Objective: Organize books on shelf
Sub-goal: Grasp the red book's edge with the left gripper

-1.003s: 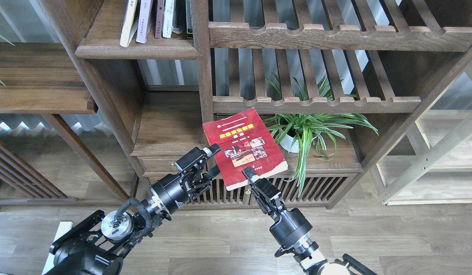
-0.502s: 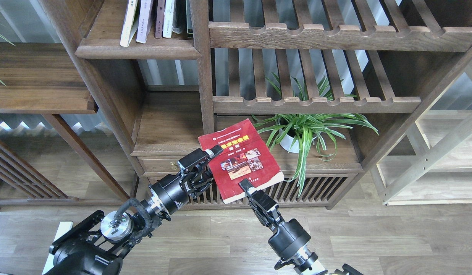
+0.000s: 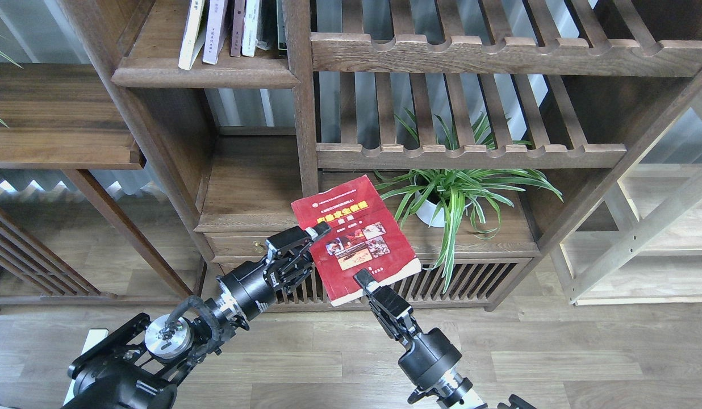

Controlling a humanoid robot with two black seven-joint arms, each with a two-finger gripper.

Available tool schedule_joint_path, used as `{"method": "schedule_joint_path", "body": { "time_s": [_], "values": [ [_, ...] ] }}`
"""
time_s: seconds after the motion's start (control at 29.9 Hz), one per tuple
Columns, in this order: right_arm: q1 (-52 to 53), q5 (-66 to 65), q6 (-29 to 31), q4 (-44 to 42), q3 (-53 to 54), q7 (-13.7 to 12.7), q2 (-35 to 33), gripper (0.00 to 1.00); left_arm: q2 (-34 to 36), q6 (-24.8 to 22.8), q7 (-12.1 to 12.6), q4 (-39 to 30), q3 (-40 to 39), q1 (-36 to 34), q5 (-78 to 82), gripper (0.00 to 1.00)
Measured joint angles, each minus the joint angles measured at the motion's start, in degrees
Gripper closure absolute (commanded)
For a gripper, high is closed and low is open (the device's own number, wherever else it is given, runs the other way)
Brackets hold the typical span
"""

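The dark red book (image 3: pixel 356 238), with a yellow band and photos on its cover, is held tilted in the air in front of the cabinet. My left gripper (image 3: pixel 316 233) is shut on its left edge. My right gripper (image 3: pixel 362 279) is shut on its lower edge. The solid dark-brown shelf (image 3: pixel 251 187) with a rounded front lip lies just left of and behind the book, and its board is bare. The lavender-white book is in view on the upper shelf.
A potted spider plant (image 3: pixel 450 196) stands right of the book on the cabinet top. Slatted racks (image 3: pixel 470 153) run above it. Narrow upright volumes (image 3: pixel 226 28) stand on the upper board. A vertical post (image 3: pixel 305 113) divides the compartments. A pale shelving unit (image 3: pixel 657 227) stands at right.
The red book and both grippers have moved down and to the left, away from the slatted rack and the plant. Both grips on the book are unchanged.
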Motion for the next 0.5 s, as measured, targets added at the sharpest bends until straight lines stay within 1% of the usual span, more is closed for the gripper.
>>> {"method": "schedule_joint_path", "body": {
  "time_s": [0.1, 0.17, 0.23, 0.3, 0.4, 0.5],
  "values": [
    [0.00, -0.01, 0.00, 0.00, 0.00, 0.00, -0.04, 0.96, 0.22, 0.00, 0.00, -0.02, 0.30, -0.01, 0.00, 0.75],
    [0.00, -0.01, 0.00, 0.00, 0.00, 0.00, -0.04, 0.96, 0.25, 0.00, 0.00, -0.05, 0.33, -0.03, 0.00, 0.83],
    [0.00, -0.01, 0.00, 0.00, 0.00, 0.01, -0.03, 0.96, 0.25, 0.00, 0.00, -0.10, 0.40, -0.09, 0.00, 0.88],
    [-0.03, -0.01, 0.00, 0.00, 0.01, 0.02, -0.03, 0.96, 0.25, 0.00, 0.00, -0.11, 0.42, -0.14, 0.00, 0.89],
    [-0.51, 0.01, 0.00, 0.06, 0.03, 0.02, -0.02, 0.96, 0.25, 0.00, 0.02, -0.23, 0.46, -0.20, 0.00, 0.94],
    [-1.11, -0.23, 0.00, 0.08, 0.03, 0.00, 0.01, 0.96, 0.24, 0.00, 0.03, -0.25, 0.54, -0.20, 0.00, 0.95]
  ]
}}
